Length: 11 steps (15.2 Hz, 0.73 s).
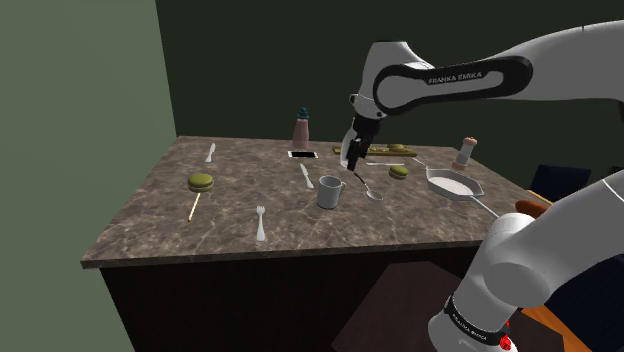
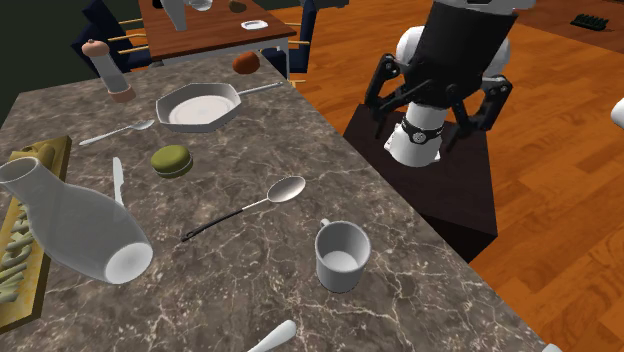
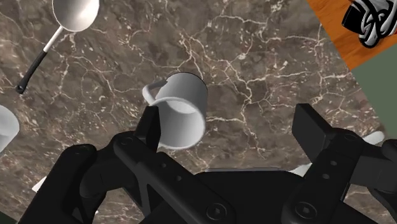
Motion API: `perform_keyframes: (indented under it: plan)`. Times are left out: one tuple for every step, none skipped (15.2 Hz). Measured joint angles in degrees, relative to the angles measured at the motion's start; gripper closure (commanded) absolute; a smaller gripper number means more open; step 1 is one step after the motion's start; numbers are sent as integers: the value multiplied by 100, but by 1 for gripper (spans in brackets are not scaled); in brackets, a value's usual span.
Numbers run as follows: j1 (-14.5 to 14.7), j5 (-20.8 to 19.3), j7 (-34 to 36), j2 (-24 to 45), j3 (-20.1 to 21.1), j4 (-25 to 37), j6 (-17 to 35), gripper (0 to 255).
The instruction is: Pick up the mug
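The mug (image 3: pixel 181 108) stood upright on the counter (image 1: pixel 150 230), near the edge facing the stand (image 2: pixel 450 200), beside a spoon (image 2: pixel 286 189). The jaws hung spread above it, empty. The mug sat off-centre, under one finger (image 3: pixel 151 124).

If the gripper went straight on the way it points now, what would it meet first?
Probably the mug: the gripper points down at the marbled tabletop, jaws open, one jaw lined up with the mug's rim. Between the jaws lies the mug, off-centre, with bare tabletop beside it. Depth is unclear.
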Motion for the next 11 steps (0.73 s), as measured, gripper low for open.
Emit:
perform_keyframes:
  plan:
    - [12, 17, 7, 191, -5, 46, 130, 0]
    - [9, 21, -20, 358, -37, 19, 308, 0]
    - [10, 32, -43, 546, -63, 52, 454, 0]
    - [7, 42, -66, 711, -91, 22, 633, 0]
    - [15, 63, -80, 915, -105, 105, 743, 0]
    - [11, 83, -128, 1123, -138, 220, 827, 0]
    - [23, 109, -128, 1334, -143, 282, 960, 0]
    - [16, 137, -183, 1615, -179, 382, 1132, 0]
    - [19, 170, -207, 1851, -194, 472, 1260, 0]
    - [18, 200, -236, 2036, -207, 519, 1383, 0]
    - [17, 233, -268, 2252, -220, 608, 1500, 0]
